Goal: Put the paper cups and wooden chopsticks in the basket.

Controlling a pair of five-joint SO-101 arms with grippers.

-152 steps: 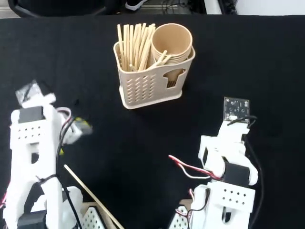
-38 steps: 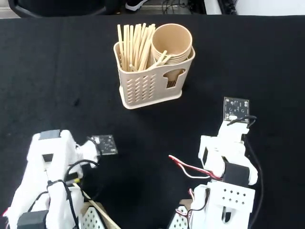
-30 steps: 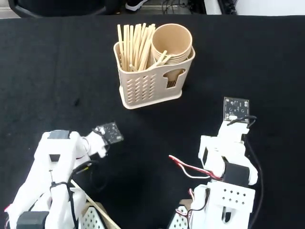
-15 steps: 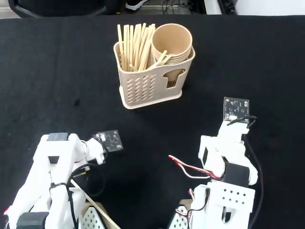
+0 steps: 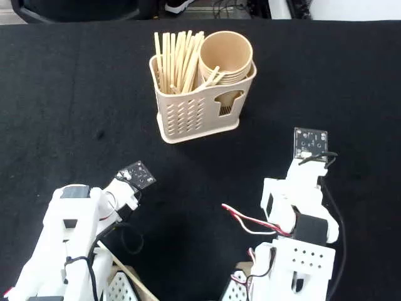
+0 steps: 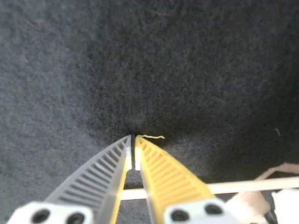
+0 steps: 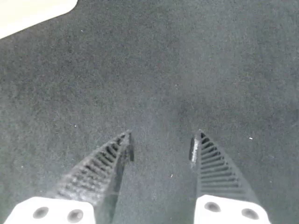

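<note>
The cream basket [image 5: 197, 116] stands at the far middle of the table. It holds several wooden chopsticks [image 5: 178, 53] and stacked paper cups [image 5: 227, 53]. One more chopstick [image 5: 128, 281] lies on the black cloth at the near left, partly under the left arm. In the left wrist view this chopstick [image 6: 243, 186] crosses behind my left gripper [image 6: 133, 140], whose fingers are shut with nothing between the tips. My right gripper [image 7: 162, 142] hangs open over bare cloth, a corner of the basket [image 7: 28, 11] beyond it.
The right arm [image 5: 301, 207] sits folded at the near right, the left arm [image 5: 75, 232] at the near left. Black cloth [image 5: 313, 75] covers the whole table around the basket. A short yellow thread [image 6: 153, 136] lies by the left fingertips.
The left arm has swung in from the far left and folded back toward the near edge, its wrist turning a lot. The loose chopstick and the right arm have stayed put.
</note>
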